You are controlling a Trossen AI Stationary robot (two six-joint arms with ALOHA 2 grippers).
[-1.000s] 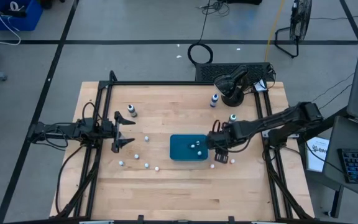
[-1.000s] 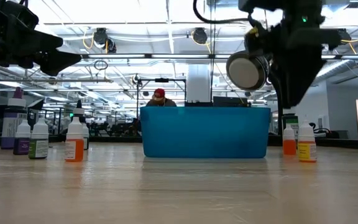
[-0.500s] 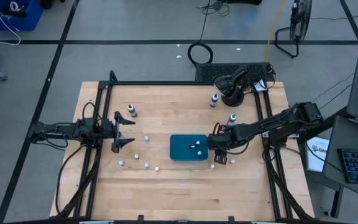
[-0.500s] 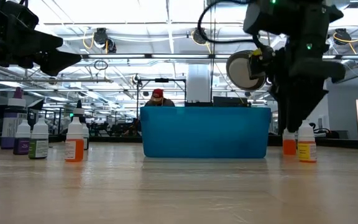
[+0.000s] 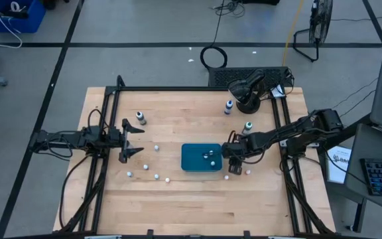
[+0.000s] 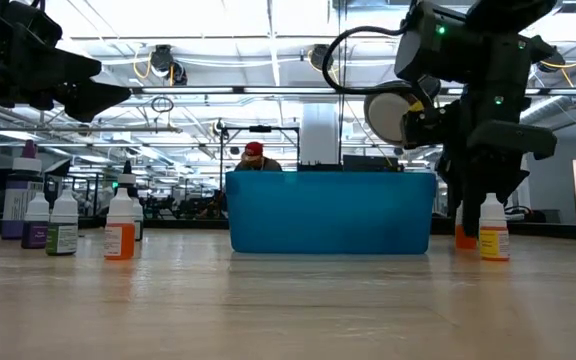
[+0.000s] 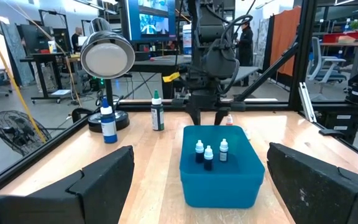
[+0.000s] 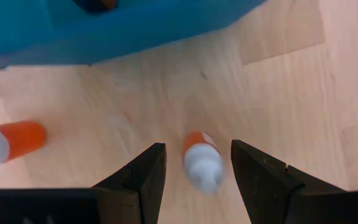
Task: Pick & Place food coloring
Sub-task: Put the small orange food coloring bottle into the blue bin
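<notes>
Several small dropper bottles stand loose on the wood near the left gripper, which waits wide open and empty at the table's left side; three more sit in the teal tray. Just right of that tray, the right gripper hangs over an upright orange bottle, fingers spread and holding nothing; a good grasp probably means descending straight, keeping the bottle centred, and closing on the body below the white cap without nudging its orange neighbour.

In the right wrist view, an orange white-capped dropper bottle at nine o'clock is cut off by the edge; the nearer bottle's white cap is blurred.
</notes>
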